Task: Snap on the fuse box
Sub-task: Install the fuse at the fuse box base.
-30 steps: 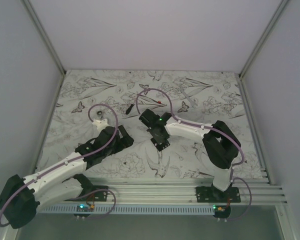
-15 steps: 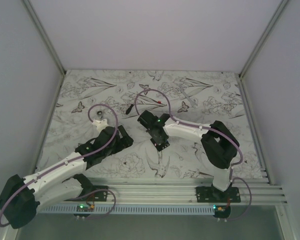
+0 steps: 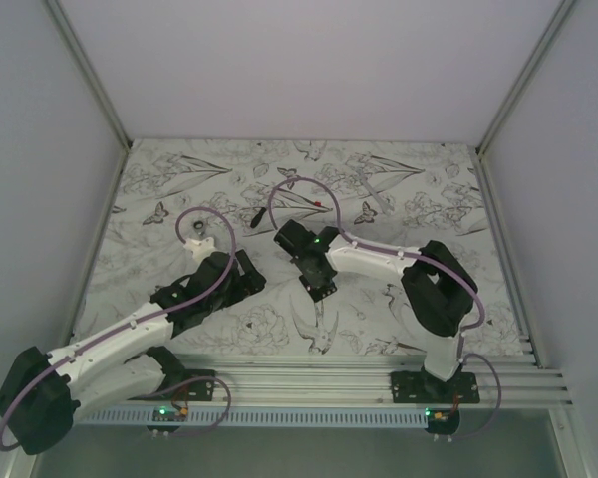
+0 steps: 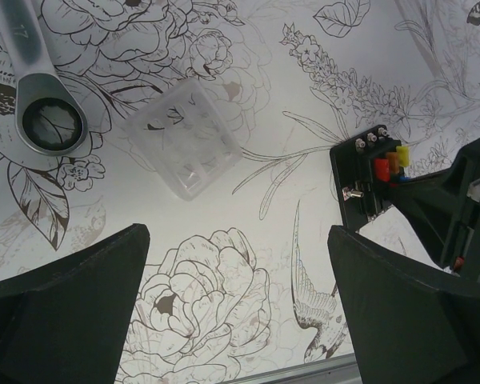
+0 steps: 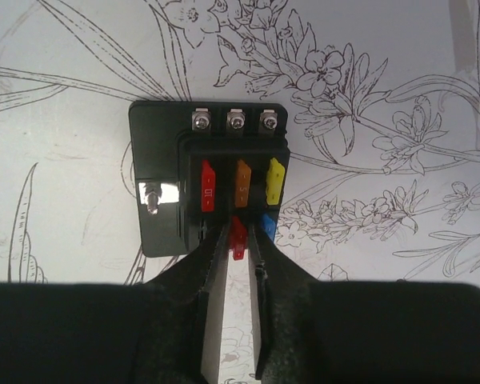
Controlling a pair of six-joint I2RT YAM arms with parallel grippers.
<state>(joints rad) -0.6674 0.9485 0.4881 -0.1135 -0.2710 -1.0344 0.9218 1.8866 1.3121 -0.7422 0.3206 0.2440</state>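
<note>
The fuse box (image 5: 156, 160) is a black square block lying flat on the flower-print table, with red, orange and yellow fuses in its upper row. My right gripper (image 5: 238, 228) hangs just over its near edge. The jaws stand a narrow gap apart on either side of a red fuse (image 5: 238, 236) seated in the lower row, beside a blue one. From above, the right gripper (image 3: 317, 279) covers most of the fuse box (image 3: 324, 290). My left gripper (image 4: 236, 236) is wide open and holds nothing. It hovers left of the fuse box (image 4: 360, 180).
A clear plastic cover (image 4: 184, 136) lies on the table ahead of the left gripper. A metal ring wrench (image 4: 40, 96) lies farther left. A thin black tool (image 3: 257, 216) and a small red piece (image 3: 320, 204) lie toward the back. Walls enclose the table.
The right gripper's jaws have parted slightly around the red fuse, after the right arm shifted a little left. The left arm has stayed still.
</note>
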